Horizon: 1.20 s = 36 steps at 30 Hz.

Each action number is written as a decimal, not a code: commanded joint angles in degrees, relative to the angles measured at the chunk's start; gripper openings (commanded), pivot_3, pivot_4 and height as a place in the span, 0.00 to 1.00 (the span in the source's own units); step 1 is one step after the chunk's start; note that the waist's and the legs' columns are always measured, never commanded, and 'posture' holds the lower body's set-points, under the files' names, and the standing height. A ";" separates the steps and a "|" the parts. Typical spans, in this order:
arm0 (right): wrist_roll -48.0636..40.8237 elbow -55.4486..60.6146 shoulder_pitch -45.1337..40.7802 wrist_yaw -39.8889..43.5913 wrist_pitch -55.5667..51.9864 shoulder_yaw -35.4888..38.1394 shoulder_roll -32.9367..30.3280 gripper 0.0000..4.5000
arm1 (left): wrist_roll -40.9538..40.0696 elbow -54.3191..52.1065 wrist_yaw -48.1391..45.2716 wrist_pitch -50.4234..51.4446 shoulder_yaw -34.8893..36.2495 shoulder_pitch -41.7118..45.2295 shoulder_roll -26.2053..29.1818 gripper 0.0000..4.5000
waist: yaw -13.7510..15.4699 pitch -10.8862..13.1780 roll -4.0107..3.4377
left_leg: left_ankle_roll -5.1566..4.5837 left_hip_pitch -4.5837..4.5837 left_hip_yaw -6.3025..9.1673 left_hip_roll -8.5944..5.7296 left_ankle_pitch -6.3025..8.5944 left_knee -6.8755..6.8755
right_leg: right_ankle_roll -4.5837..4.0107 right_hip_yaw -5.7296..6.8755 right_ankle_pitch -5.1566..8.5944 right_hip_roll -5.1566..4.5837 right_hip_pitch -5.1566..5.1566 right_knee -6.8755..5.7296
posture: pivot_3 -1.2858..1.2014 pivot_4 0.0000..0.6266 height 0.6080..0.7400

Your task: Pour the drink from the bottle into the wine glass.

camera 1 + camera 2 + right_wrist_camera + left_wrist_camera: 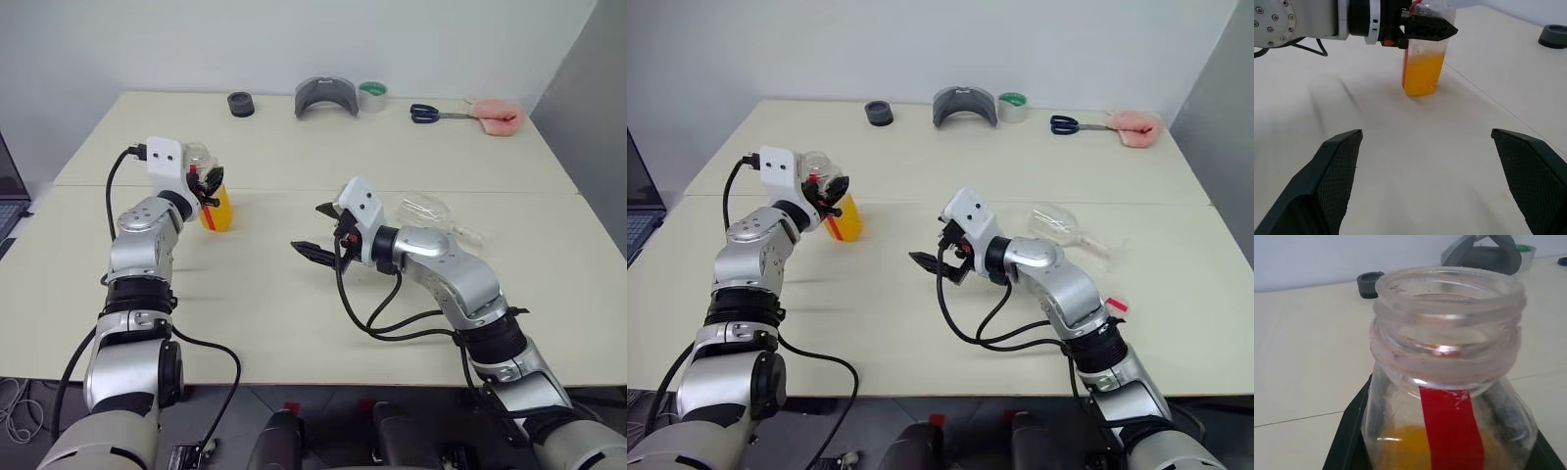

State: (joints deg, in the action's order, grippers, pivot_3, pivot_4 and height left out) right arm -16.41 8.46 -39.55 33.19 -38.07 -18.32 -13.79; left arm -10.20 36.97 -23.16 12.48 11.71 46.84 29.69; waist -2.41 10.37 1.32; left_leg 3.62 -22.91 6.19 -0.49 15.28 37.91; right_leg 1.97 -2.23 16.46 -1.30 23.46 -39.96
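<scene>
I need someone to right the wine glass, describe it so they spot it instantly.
On the cream table, look just beyond the right gripper's arm. The wine glass lies on its side there, clear and stemmed, unlike the upright bottle of orange drink.

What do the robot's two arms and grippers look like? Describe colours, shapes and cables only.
Both arms are built of rounded silver-grey segments joined by black ribbed rings. Each wrist carries a white boxy camera housing with small dark dots. The left gripper and the right gripper each have two black wedge-shaped fingers with finely textured inner pads. Loose black cables run along each arm, looping below the forearms.
</scene>
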 commanded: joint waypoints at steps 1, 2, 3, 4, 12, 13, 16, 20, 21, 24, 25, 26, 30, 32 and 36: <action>0.40 1.45 -1.39 -0.60 0.32 1.17 1.09 1.00 | -0.20 -0.46 0.91 -1.93 1.06 -0.73 -0.39 0.38 | -0.06 0.00 0.00 | 0.00 0.00 0.00 0.00 0.00 0.00 | 0.00 0.00 0.00 0.00 0.00 0.00 | 0.52 0.24 1.00; 0.44 1.55 -1.36 -0.74 0.22 1.25 1.34 1.00 | -0.31 -0.82 0.98 -2.17 1.12 -1.22 -0.58 0.54 | -0.11 0.00 0.00 | 0.00 0.00 0.00 0.00 0.00 0.01 | -0.01 0.00 0.00 0.01 0.00 -0.01 | 0.52 0.24 1.00; 0.51 1.60 -1.34 -0.91 0.34 1.35 1.59 1.00 | -0.39 -1.30 1.08 -2.25 1.15 -1.74 -0.80 0.60 | -0.16 -0.01 -0.01 | -0.01 0.02 0.00 0.00 0.01 0.01 | -0.01 0.00 0.00 0.01 0.00 -0.02 | 0.52 0.24 1.00; 0.61 1.62 -1.34 -1.23 0.54 1.53 1.87 1.00 | -0.63 -1.78 1.00 -2.27 1.26 -2.19 -1.03 0.67 | -0.26 -0.01 -0.01 | -0.02 0.03 0.00 0.00 0.01 0.01 | -0.01 -0.03 -0.01 0.01 0.00 -0.03 | 0.52 0.24 1.00; 0.36 1.31 -1.66 -2.18 0.40 3.27 3.51 1.00 | -2.24 -5.99 1.47 -1.74 2.37 -5.65 -2.23 1.00 | -0.47 -0.01 0.00 | -0.02 0.01 0.03 0.02 0.01 0.01 | -0.02 -0.03 -0.01 0.01 0.02 -0.04 | 0.52 0.24 1.00; 0.37 1.33 -1.58 -2.08 0.34 3.20 3.53 1.00 | -2.22 -6.61 1.55 -1.63 2.38 -6.27 -2.30 1.00 | -0.49 -0.01 0.00 | -0.02 0.02 0.03 0.02 0.01 0.01 | -0.02 -0.04 -0.01 0.01 0.02 -0.04 | 0.52 0.24 1.00; 0.58 1.51 -1.13 -1.65 0.32 2.63 3.40 1.00 | -1.95 -8.46 1.87 -1.38 2.34 -8.21 -2.52 1.00 | -0.69 -0.01 0.00 | -0.02 0.03 0.03 0.02 0.01 0.00 | -0.02 -0.05 -0.01 0.01 0.02 -0.04 | 0.52 0.24 1.00; 0.59 1.75 -0.64 -1.32 0.19 2.18 3.34 1.00 | -2.05 -10.76 2.11 -1.45 2.55 -10.66 -2.89 1.00 | -0.79 -0.01 0.00 | -0.04 0.02 0.04 0.03 0.02 0.00 | -0.03 -0.04 -0.02 0.01 0.02 -0.04 | 0.52 0.24 1.00; 0.60 1.82 -0.52 -1.30 0.17 2.13 3.35 1.00 | -2.12 -11.27 2.19 -1.40 2.66 -11.29 -3.00 1.00 | -0.79 -0.01 0.00 | -0.06 0.02 0.04 0.03 0.03 0.00 | -0.03 -0.03 -0.02 0.01 0.02 -0.04 | 0.52 0.24 1.00; 0.70 1.83 -0.24 -1.11 0.30 1.83 3.32 1.00 | -2.10 -12.55 2.91 -1.65 3.09 -13.54 -3.32 1.00 | -0.79 -0.01 0.00 | -0.12 0.03 0.05 0.04 0.07 0.00 | -0.03 -0.06 -0.02 0.01 0.02 -0.04 | 0.52 0.24 1.00; 0.77 1.80 -0.20 -1.07 0.37 1.74 3.30 1.00 | -2.20 -12.86 3.18 -1.64 3.30 -14.05 -3.42 1.00 | -0.79 -0.01 0.00 | -0.12 0.03 0.05 0.04 0.07 0.00 | -0.03 -0.06 -0.02 0.00 0.02 -0.04 | 0.52 0.24 1.00; 0.84 1.82 -0.13 -1.05 0.45 1.65 3.27 1.00 | -2.25 -13.12 3.44 -1.63 3.49 -14.52 -3.50 1.00 | -0.79 -0.01 0.00 | -0.13 0.03 0.05 0.05 0.07 0.00 | -0.03 -0.07 -0.02 0.01 0.03 -0.03 | 0.52 0.24 1.00; 1.52 2.06 0.70 -1.43 1.26 1.42 3.14 1.00 | -1.41 -14.72 4.37 -3.76 3.69 -17.74 -3.41 1.00 | -0.77 -0.01 0.00 | -0.13 0.04 0.07 0.07 0.07 -0.01 | -0.03 -0.07 -0.02 0.01 0.03 -0.04 | 0.52 0.24 1.00; 1.90 2.49 1.09 -1.79 1.44 1.61 3.16 1.00 | -1.65 -16.03 4.60 -3.59 3.80 -18.94 -3.33 1.00 | -0.75 -0.01 0.00 | -0.14 0.04 0.06 0.07 0.08 -0.01 | -0.03 -0.06 -0.02 0.00 0.03 -0.04 | 0.52 0.24 1.00; 2.01 4.35 2.42 -2.60 0.79 2.52 2.78 1.00 | -1.46 -20.52 4.21 -3.07 3.44 -22.77 -3.09 1.00 | -0.75 -0.01 0.00 | -0.14 0.04 0.07 0.09 0.08 -0.02 | -0.04 -0.07 -0.02 -0.01 0.02 -0.04 | 0.52 0.24 1.00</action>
State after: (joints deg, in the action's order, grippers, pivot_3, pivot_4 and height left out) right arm -14.57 9.58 -37.05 31.02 -38.01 -16.89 -10.95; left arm -11.53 19.99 -19.17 9.93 14.42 24.87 26.02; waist -3.15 10.35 1.32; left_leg 3.47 -22.88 6.27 -0.39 15.36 37.88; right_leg 1.94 -2.31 16.44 -1.33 23.49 -39.99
